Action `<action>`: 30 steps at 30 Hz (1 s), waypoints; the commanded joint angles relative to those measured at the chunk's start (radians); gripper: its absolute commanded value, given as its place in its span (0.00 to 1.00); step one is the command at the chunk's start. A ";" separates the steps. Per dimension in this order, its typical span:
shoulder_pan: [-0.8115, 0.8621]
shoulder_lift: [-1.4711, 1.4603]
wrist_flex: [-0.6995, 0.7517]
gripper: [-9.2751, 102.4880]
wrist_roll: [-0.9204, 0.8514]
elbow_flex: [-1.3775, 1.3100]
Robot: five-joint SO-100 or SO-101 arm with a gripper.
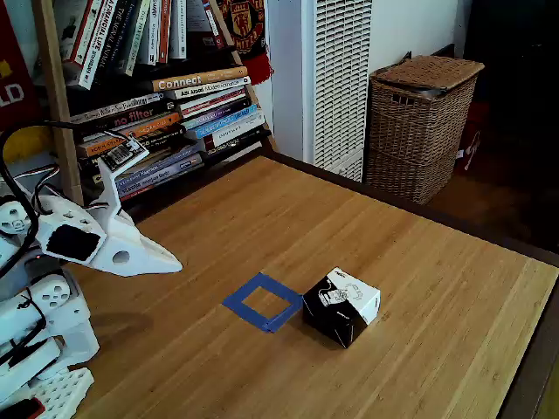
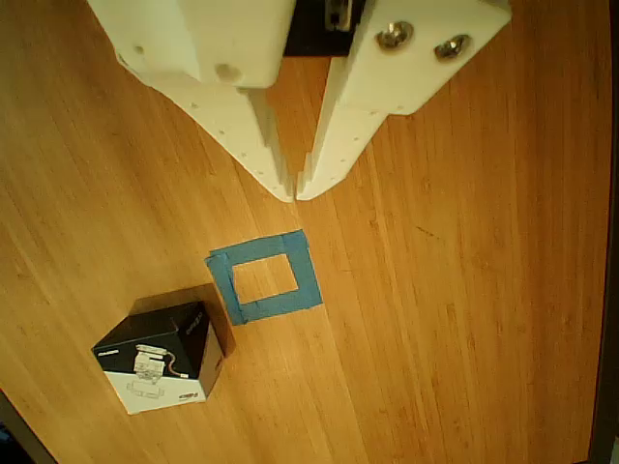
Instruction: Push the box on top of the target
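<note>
The box [image 1: 341, 306] [image 2: 162, 356], a small cube with black sides and a white printed top, rests on the wooden table just right of the target in the fixed view. The target [image 1: 262, 302] [image 2: 264, 276] is a hollow square of blue tape, flat on the wood, with nothing inside it. One box corner nearly touches the tape's edge. My white gripper [image 1: 175, 261] [image 2: 294, 193] hovers above the table to the left of the target in the fixed view, well apart from the box. Its fingertips meet with nothing between them.
A wicker basket [image 1: 422, 125] stands beyond the table's far edge, beside a white slatted unit [image 1: 336, 78]. A shelf of books [image 1: 166, 113] lines the back left. The table's right edge [image 1: 524, 367] runs well away from the box. Bare wood surrounds target and box.
</note>
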 commanded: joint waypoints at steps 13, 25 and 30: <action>0.002 0.011 -0.006 0.08 0.008 -0.003; 0.002 0.011 -0.006 0.08 0.005 -0.003; -0.006 0.011 -0.006 0.08 0.028 -0.003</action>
